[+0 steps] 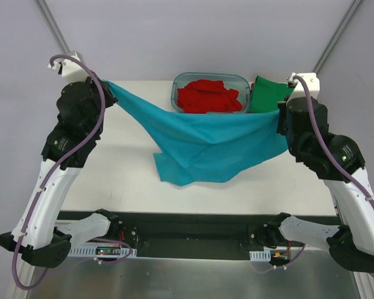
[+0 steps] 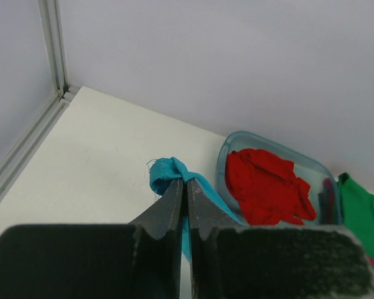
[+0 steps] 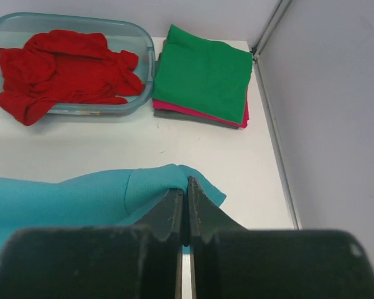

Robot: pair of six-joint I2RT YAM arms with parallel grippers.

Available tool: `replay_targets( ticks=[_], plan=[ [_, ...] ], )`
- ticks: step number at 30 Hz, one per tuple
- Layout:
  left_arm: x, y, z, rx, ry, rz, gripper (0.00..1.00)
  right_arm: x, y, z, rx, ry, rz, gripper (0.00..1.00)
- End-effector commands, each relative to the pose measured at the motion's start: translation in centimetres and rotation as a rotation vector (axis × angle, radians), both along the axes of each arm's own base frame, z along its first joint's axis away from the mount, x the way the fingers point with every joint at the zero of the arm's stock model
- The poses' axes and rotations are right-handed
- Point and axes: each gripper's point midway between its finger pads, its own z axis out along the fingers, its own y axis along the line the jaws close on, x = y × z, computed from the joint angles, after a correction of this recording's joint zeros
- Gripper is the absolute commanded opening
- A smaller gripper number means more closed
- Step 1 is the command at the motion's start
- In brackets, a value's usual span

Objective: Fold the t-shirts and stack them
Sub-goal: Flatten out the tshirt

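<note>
A teal-blue t-shirt hangs stretched between my two grippers above the table. My left gripper is shut on its left corner. My right gripper is shut on its right corner. In the top view the left gripper and right gripper are largely hidden by the wrists. A red t-shirt lies crumpled in the clear blue-tinted tub. A folded green t-shirt tops a stack over a magenta one at the back right.
The tub stands at the table's back middle, the folded stack right of it. Grey walls and metal frame posts close the back and sides. The white tabletop lies under the hanging shirt.
</note>
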Motion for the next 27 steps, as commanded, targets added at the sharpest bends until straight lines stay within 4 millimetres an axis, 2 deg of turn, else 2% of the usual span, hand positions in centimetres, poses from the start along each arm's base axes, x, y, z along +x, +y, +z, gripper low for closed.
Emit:
replay_targets(
  ticks=[1,3,4,6,8,10,14,17,19,21,25,26,27],
  plan=[
    [-2.4,1.5,3.4,-0.009,-0.08,0.008,0.0,-0.4,-1.7,3.8,0.025,-0.089,-0.006,0.01],
    [-3.9,2.3,3.1,-0.028,-0.097,0.014,0.0,-1.1,-0.5,2.9,0.053,-0.077,0.091,0.01],
    [-4.4,2.6,2.4,-0.03,-0.093,0.018,0.0,-1.4,0.2,2.6,0.077,-0.086,0.144,0.01],
    [-5.4,3.2,0.3,-0.039,-0.074,0.033,0.0,-2.1,0.5,1.1,0.119,-0.087,0.171,0.01],
    [-6.2,3.7,-2.7,-0.063,-0.04,0.051,0.0,-2.7,0.4,-1.5,0.151,-0.05,0.157,0.01],
    [-6.6,3.5,-6.0,-0.087,0.011,0.047,0.0,-3.4,0.4,-5.0,0.181,0.003,0.148,0.01],
    [-6.0,2.4,-13.4,-0.105,0.161,0.031,0.0,-4.2,2.6,-11.3,0.191,0.156,0.235,0.01],
    [-3.7,1.7,-17.3,-0.06,0.288,0.059,0.0,-2.6,2.1,-14.5,0.1,0.261,0.153,0.01],
    [-1.4,1.2,-19.4,-0.042,0.373,0.068,0.0,-0.7,1.6,-16.3,0.069,0.346,0.078,0.01],
    [1.9,0.8,-22.8,-0.057,0.495,0.053,0.0,1.7,1.2,-17.8,0.074,0.418,0.026,0.01],
    [7.4,0.5,-27.0,-0.13,0.642,-0.01,0.0,6.1,2.8,-22.3,0.112,0.593,0.058,0.03],
    [8.5,0.3,-27.6,-0.124,0.664,-0.015,0.08,7.1,3.1,-23.2,0.101,0.609,0.063,0.07],
    [9.5,0.1,-28.6,-0.12,0.69,-0.02,0.12,7.8,3.4,-24.2,0.089,0.629,0.066,0.08]
  ],
)
